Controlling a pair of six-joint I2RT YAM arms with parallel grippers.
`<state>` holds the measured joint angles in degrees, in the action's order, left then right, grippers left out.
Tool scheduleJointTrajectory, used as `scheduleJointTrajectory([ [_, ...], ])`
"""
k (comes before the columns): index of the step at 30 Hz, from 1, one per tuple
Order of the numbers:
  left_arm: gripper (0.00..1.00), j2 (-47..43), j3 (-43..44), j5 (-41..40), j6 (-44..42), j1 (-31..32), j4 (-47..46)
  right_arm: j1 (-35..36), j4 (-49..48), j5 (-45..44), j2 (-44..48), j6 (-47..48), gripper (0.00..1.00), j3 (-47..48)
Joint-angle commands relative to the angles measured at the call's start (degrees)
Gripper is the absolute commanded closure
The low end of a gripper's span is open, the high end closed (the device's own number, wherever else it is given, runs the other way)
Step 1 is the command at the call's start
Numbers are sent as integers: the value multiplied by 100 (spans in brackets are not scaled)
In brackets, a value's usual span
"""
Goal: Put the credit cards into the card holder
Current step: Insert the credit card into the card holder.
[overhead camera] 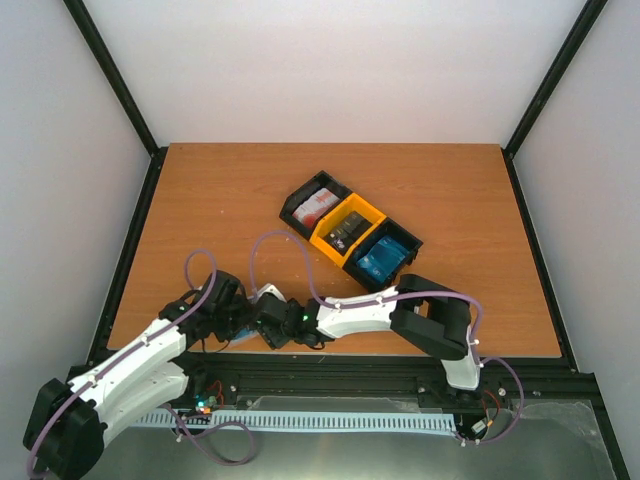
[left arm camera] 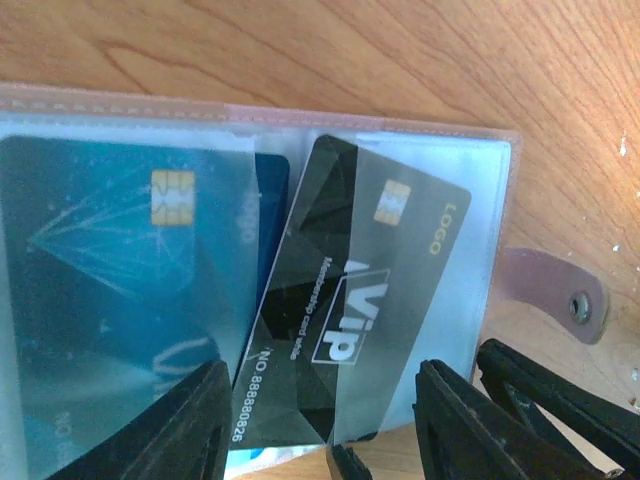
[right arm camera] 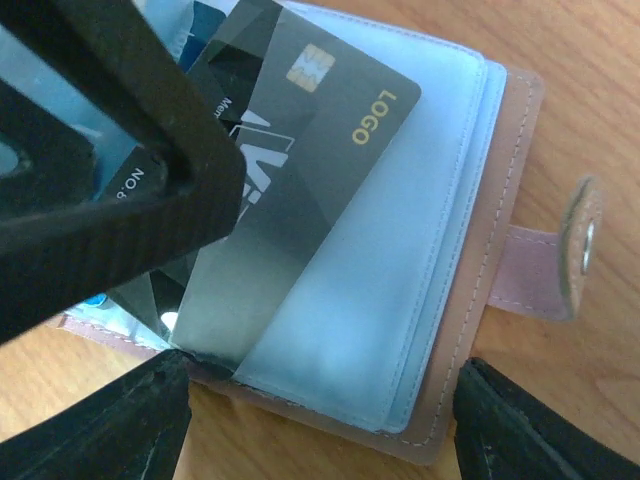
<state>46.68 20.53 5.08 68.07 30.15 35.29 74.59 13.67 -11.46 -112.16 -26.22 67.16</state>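
Note:
The pinkish-tan card holder (left arm camera: pixel 400 128) lies open on the wood, with its snap strap (left arm camera: pixel 560 295) to the right. A blue card (left arm camera: pixel 120 260) sits in its left clear pocket. A black VIP card (left arm camera: pixel 330 300) lies tilted, partly inside the right pocket (right arm camera: pixel 380 300). My left gripper (left arm camera: pixel 322 410) is open, with its fingers on either side of the black card's lower edge. My right gripper (right arm camera: pixel 320 400) is open around the holder's near right edge (right arm camera: pixel 500 300). In the top view both grippers (overhead camera: pixel 240 322) (overhead camera: pixel 268 325) meet over the holder and hide most of it.
Three joined bins stand mid-table: a black one with red-and-white cards (overhead camera: pixel 318 205), a yellow one with dark cards (overhead camera: pixel 347 232) and a black one with blue cards (overhead camera: pixel 385 258). The left gripper's finger (right arm camera: pixel 110 150) crowds the right wrist view.

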Motion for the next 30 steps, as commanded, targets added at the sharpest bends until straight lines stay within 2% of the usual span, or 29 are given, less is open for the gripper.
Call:
scheduleJointTrajectory([
  [1, 49, -134, 27, -138, 198, -18, 264, 103, 95, -336, -481, -94, 29, -43],
  [3, 49, -195, -19, -163, 246, -22, 266, 118, 9, -419, -536, -147, 32, -88],
  [7, 50, -244, -79, -187, 292, -19, 260, 124, -252, -432, -476, -279, 44, -253],
  [10, 50, -219, -131, -198, 310, -18, 217, 122, -468, -397, -320, -395, 47, -433],
  [15, 45, -258, -104, -358, 342, -19, 223, 126, -448, -350, -256, -545, 48, -432],
  [21, 44, -339, 164, -467, 359, -18, 402, 122, -395, -383, -129, -855, 45, -501],
  [26, 35, -388, 304, -508, 406, -18, 542, 118, -505, -329, 135, -1010, 42, -703],
  [30, 34, -353, 346, -596, 395, -19, 507, 103, -488, -268, 176, -1085, 43, -718],
])
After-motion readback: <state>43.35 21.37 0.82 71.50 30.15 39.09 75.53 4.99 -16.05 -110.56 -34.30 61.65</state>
